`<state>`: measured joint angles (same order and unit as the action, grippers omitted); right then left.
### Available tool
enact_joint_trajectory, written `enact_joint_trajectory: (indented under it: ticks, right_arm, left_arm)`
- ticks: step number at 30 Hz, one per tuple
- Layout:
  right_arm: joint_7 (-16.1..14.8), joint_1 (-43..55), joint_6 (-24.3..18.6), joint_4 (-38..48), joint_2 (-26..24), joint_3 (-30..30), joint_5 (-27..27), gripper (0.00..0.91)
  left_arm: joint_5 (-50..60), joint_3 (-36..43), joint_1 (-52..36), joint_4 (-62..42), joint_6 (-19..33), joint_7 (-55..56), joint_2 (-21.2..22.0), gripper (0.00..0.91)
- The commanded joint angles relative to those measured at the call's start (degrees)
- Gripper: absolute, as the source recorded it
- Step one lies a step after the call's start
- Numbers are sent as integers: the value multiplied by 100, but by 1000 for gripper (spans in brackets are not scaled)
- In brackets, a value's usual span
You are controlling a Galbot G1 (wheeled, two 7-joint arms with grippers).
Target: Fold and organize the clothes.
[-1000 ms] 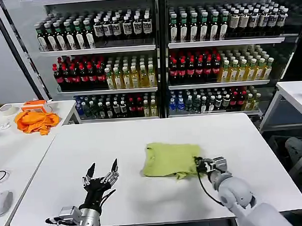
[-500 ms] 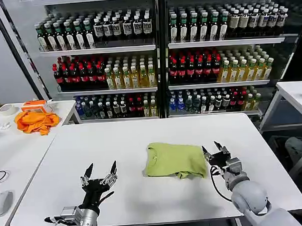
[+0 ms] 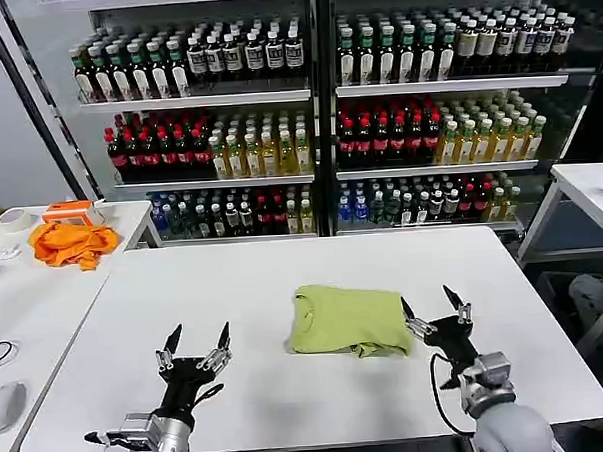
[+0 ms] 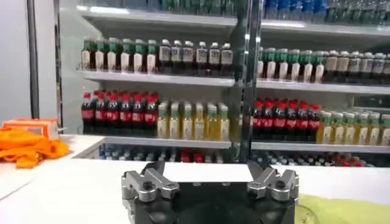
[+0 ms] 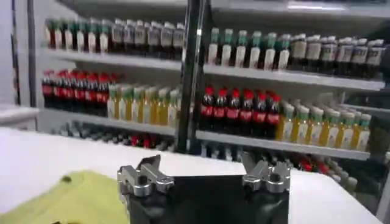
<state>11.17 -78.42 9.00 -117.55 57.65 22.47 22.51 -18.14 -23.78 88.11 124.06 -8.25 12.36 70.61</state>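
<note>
The lime-green T-shirt (image 3: 348,320) lies folded into a small rectangle on the white table (image 3: 284,277), a little right of its middle; its collar edge faces left. My right gripper (image 3: 433,308) stands open just off the shirt's right edge, fingers pointing forward and holding nothing. Its wrist view catches a corner of the shirt (image 5: 73,201) beside the open right gripper (image 5: 204,173). My left gripper (image 3: 197,343) is open near the table's front left, well apart from the shirt; the left wrist view shows the left gripper (image 4: 210,179) with a sliver of shirt (image 4: 341,210).
A bright orange cloth (image 3: 74,242) and an orange box (image 3: 69,210) sit on a side table at the left. Shelves of bottles (image 3: 317,115) stand behind the table. Another white table (image 3: 592,188) is at the far right. A mouse (image 3: 1,405) lies at the lower left.
My right gripper drew back to the right and up. The shirt settled flat. The left gripper barely shifted.
</note>
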Motion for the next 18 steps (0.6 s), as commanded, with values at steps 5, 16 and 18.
enact_joint_trajectory:
  ticks: [5, 16, 18]
  right_arm:
    - [-91, -1257, -1024, -387, 792, 358, -230, 907]
    - [-173, -1431, -1181, -468, 1052, 437, -690, 907]
    - [-206, -1503, -1216, -478, 1123, 443, -815, 907]
  left_arm:
    - [227, 15, 70, 222, 86, -37, -55, 907]
    - [-49, 74, 34, 410, -59, -101, -162, 907]
    - [-50, 85, 48, 448, -120, -124, -168, 907]
